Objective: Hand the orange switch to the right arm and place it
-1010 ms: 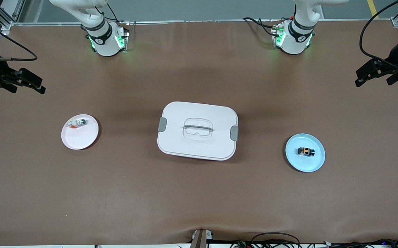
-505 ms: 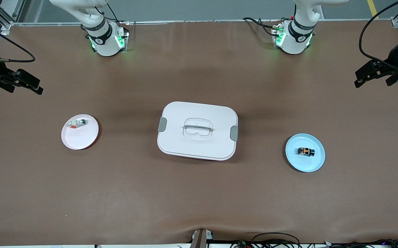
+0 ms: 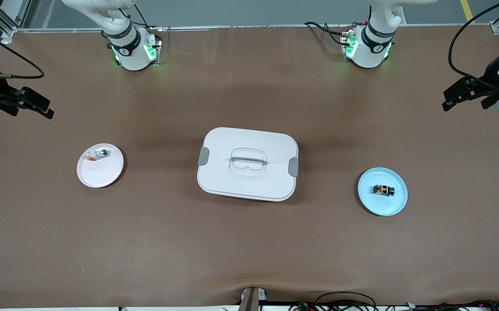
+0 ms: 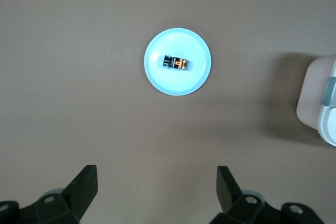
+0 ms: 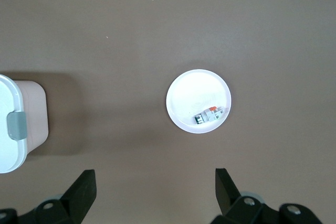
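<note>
- The tiny black boxy orange switch [image 3: 383, 189] with its orange centre window lies loose on the small round pale-blue plate [image 3: 396, 206], toward the left arm's end of the brown surface [image 3: 249, 250]. Nothing grips it yet.
- Your left gripper [image 3: 459, 96] hangs high over the edge of the surface at the left arm's end, well apart from the blue plate, fingers [image 4: 84, 187] spread wide and empty.
- Your right gripper [image 3: 38, 105] waits over the right arm's end, fingers [image 5: 83, 188] also spread apart and empty.
- Risk 1: the switch is far smaller than the finger gap and sits on a slick, shallow plate. A descent that is off-centre would likely push it or the plate sideways rather than catch it.
- Risk 2: the small white-and-green part with an orange-red tip [image 3: 97, 154] on the round white plate [image 3: 100, 177] is the wrong piece; do not mistake its colour.
- Risk 3: in the handover, 2 pairs of fingers must share 1 tiny body. A full-width pinch leaves the right arm nothing to take, and it could drop.
- The large white lidded box with grey latches [image 3: 247, 163] sits between both plates, under any likely handover path.
- No brand, label or readable writing shows on any item.
</note>
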